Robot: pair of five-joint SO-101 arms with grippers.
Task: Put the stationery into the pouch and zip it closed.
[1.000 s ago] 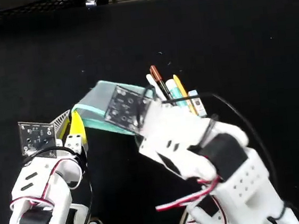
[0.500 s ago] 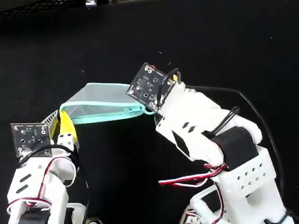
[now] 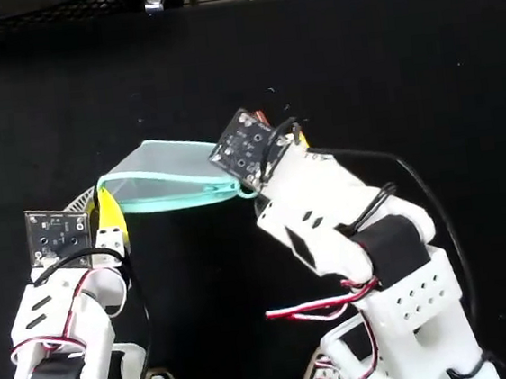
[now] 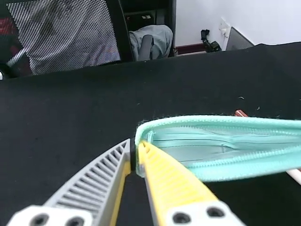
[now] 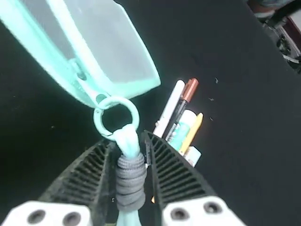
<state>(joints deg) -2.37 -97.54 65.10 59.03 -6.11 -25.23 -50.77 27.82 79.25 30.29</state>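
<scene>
**Slip risk on a taut hold**

The left gripper (image 4: pixel 135 149) pinches the pouch (image 4: pixel 221 146) at its left end, and a harder tug could slip the fabric free. At the pouch's right end the right gripper (image 5: pixel 126 139) clamps the pull cord (image 5: pixel 128 174), with the stationery (image 5: pixel 181 120) lying just beyond. Since 1 s ago the right arm has shifted only slightly.

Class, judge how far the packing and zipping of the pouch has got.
Done: the pouch is unzipped, mouth open. In hand: the left hand pinches its end, the right hand grips the zip pull. Left: the pens lie on the table outside; all must go in, then the zip closed.
</scene>
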